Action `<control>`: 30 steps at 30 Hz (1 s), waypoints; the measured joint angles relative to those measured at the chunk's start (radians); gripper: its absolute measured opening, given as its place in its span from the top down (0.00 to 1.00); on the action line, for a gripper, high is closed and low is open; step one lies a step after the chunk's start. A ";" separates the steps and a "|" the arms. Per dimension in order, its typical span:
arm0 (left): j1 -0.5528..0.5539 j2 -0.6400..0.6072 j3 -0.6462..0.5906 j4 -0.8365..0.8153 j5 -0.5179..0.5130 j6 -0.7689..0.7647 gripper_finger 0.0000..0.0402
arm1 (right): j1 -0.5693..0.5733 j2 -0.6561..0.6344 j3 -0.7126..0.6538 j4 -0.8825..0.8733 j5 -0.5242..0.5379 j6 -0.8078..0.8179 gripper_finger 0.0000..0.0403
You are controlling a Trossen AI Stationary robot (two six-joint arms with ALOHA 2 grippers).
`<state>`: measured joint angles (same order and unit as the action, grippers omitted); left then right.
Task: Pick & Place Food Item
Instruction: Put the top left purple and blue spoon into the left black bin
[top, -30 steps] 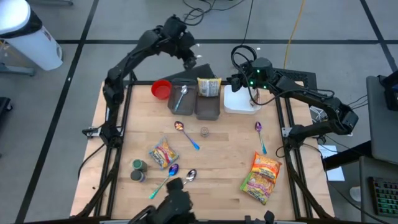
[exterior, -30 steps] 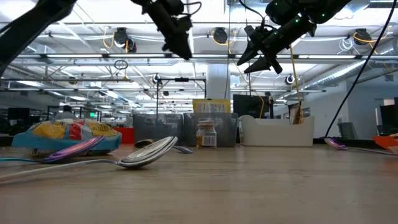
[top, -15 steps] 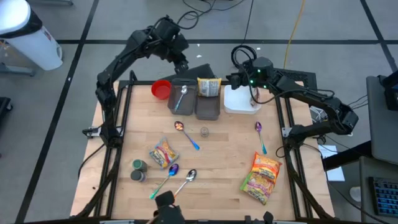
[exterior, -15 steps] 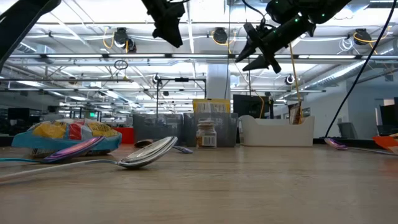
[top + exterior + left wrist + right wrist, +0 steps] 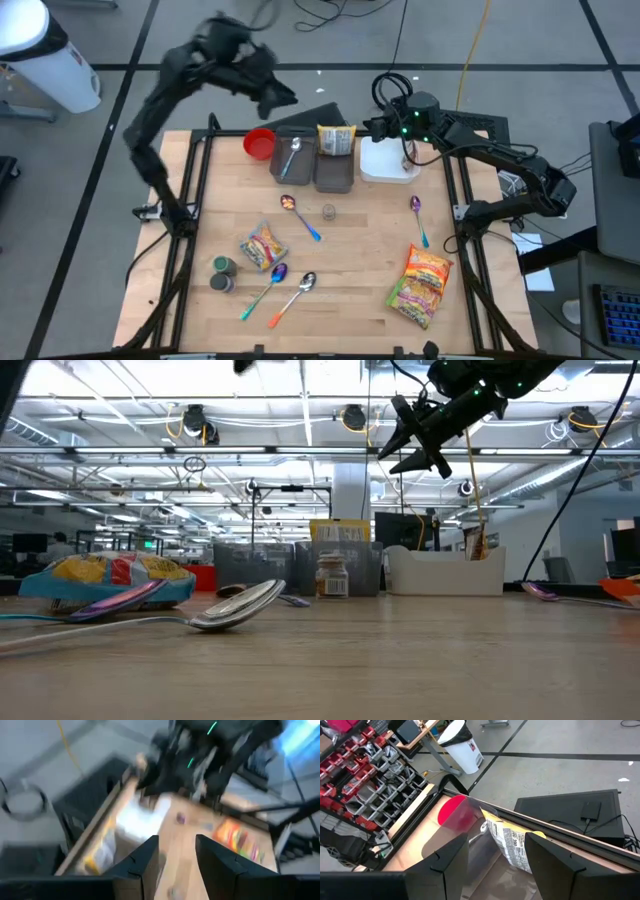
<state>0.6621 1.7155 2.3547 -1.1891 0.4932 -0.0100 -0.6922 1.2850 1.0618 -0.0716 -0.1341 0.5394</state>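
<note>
Pale wood planks make up the bench [image 5: 355, 240], and the things on it run as follows. At the near left stand two small dark jars [image 5: 221, 274], and just right of them lie a colourful snack packet [image 5: 262, 247] and two spoons with coloured handles [image 5: 288, 287]. Beyond the far left edge of the bench, raised high, the left pincer [image 5: 277, 97] hangs blurred; in the left wrist view its two dark fingers [image 5: 145, 862] stand apart with nothing between them. On the far edge sits a red bowl [image 5: 259, 143], then a grey bin [image 5: 291, 156] with a spoon inside, then a second grey bin [image 5: 334, 172] in which a yellow food packet [image 5: 336, 139] stands upright at the far end. Near the middle lie a blue-handled spoon [image 5: 300, 217] and a tiny jar [image 5: 328, 211]. Right of the bins is a white tray [image 5: 385, 166], and above its far edge the right pincer [image 5: 372, 128] hovers, fingers [image 5: 451, 852] spread wide and empty, facing the yellow food packet. Farther right lies a purple spoon [image 5: 418, 219], and at the near right an orange noodle bag [image 5: 421, 284].
</note>
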 joint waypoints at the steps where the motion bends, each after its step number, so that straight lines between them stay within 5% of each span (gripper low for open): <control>1: -0.008 -0.032 0.000 0.031 -0.023 -0.011 0.66 | 0.000 0.000 0.000 0.000 0.000 -0.005 0.54; 8: -0.089 -0.221 0.003 0.108 -0.238 -0.100 0.66 | 0.000 0.000 0.000 -0.003 -0.002 -0.041 0.54; 17: -0.267 -0.311 -0.072 0.049 -0.610 -0.213 0.66 | 0.000 0.000 0.000 0.053 -0.109 -0.162 0.54; 23: -0.369 -0.419 -0.342 0.172 -0.745 -0.272 0.66 | 0.007 0.000 0.000 0.053 -0.133 -0.157 0.54; 30: -0.407 -0.580 -0.797 0.539 -0.668 -0.284 0.66 | 0.056 0.000 0.000 0.053 -0.132 -0.136 0.54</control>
<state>0.2555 1.1354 1.5580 -0.6499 -0.1743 -0.2943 -0.6366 1.2850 1.0615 -0.0189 -0.2665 0.4034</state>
